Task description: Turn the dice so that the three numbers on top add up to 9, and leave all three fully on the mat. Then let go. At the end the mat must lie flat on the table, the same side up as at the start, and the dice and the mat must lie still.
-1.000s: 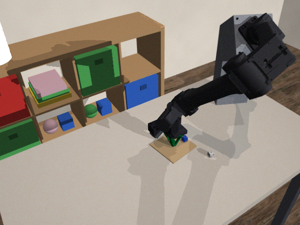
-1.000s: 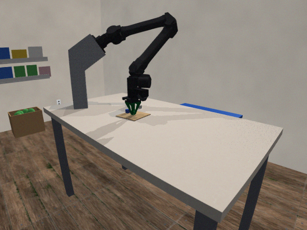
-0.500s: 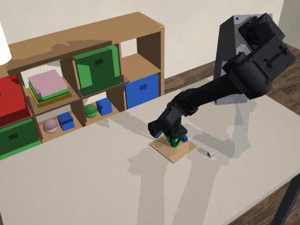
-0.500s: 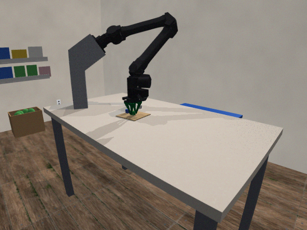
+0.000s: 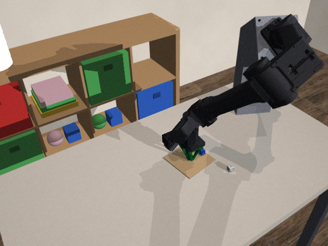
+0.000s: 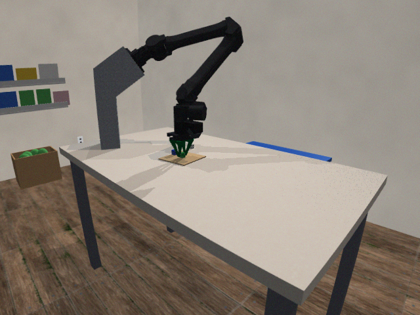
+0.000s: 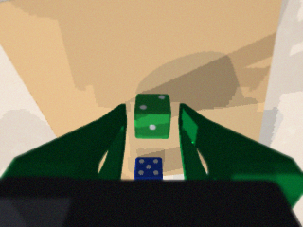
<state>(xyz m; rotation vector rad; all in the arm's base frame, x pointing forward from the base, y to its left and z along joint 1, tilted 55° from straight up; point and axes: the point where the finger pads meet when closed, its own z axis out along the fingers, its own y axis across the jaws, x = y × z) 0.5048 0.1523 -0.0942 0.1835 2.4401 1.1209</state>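
Two dice sit on the mat (image 5: 194,169), the green die (image 7: 151,115) between released fingers standing clear of its sides, blue die (image 7: 149,168) beside, while the white die (image 5: 230,168) lies off-mat on the bench (image 5: 105,198).

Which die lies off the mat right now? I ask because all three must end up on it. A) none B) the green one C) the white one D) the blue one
C: the white die sits on the bare table right of the mat in the top view, while the green die and the blue die rest on the mat.
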